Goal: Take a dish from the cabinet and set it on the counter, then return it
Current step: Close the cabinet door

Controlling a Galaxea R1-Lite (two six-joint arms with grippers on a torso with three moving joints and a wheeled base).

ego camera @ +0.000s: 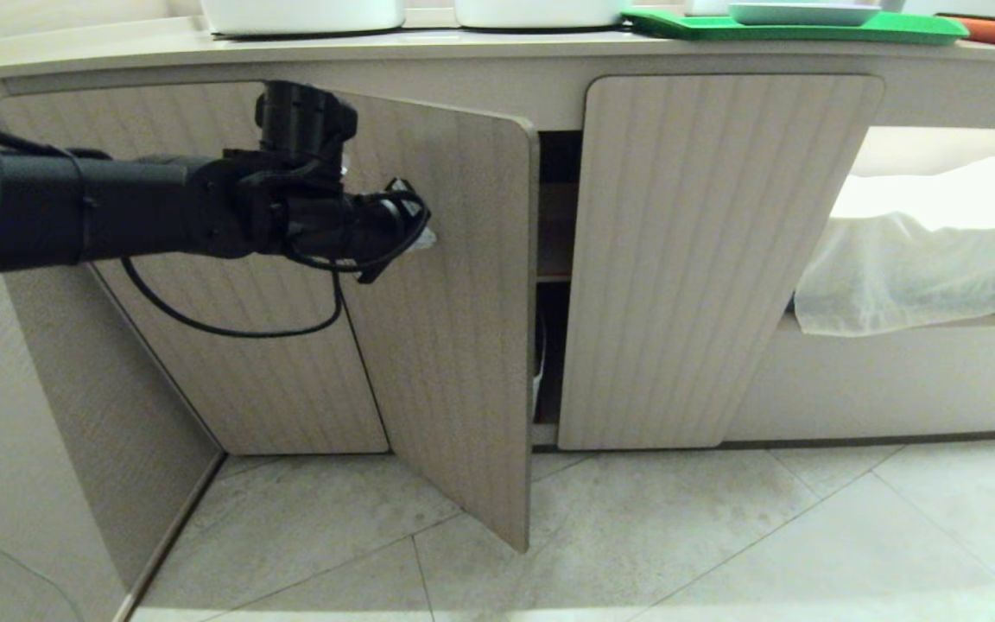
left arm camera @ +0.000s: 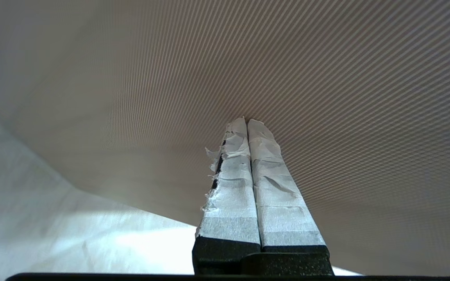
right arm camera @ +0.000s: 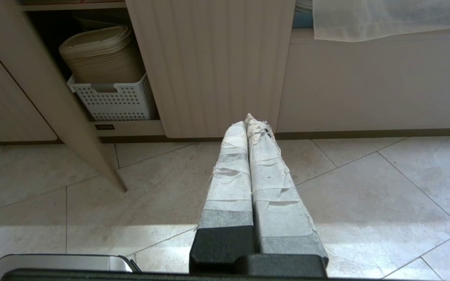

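Dish: its location cannot be determined. The cabinet (ego camera: pixel 705 259) stands below the counter (ego camera: pixel 480 65), with three fluted doors. The middle door (ego camera: pixel 454 345) is swung partly outward over the tiled floor (ego camera: pixel 722 536); the right door is flat against the front. Between the middle and right doors a dark gap exposes an inner shelf edge. The left gripper (ego camera: pixel 425 238) is extended level from the left side, fingertips at the outer face of the middle door, in its upper half. In the left wrist view the taped fingers (left arm camera: pixel 264 183) are pressed together with nothing between them, tips at or just short of the fluted surface; contact cannot be confirmed. The right gripper (right arm camera: pixel 250 121) is low, pointing toward the cabinet base above the floor; its taped fingers (right arm camera: pixel 229 187) are also pressed together and empty. The right wrist view shows a white perforated basket (right arm camera: pixel 111 101) on the lower level, holding a stack of beige containers (right arm camera: pixel 100 52). On the counter: two white pots (ego camera: pixel 303 13), a green tray (ego camera: pixel 795 28) carrying a pale plate (ego camera: pixel 800 13). A white cloth (ego camera: pixel 929 250) hangs in an open recess to the right of the cabinet.
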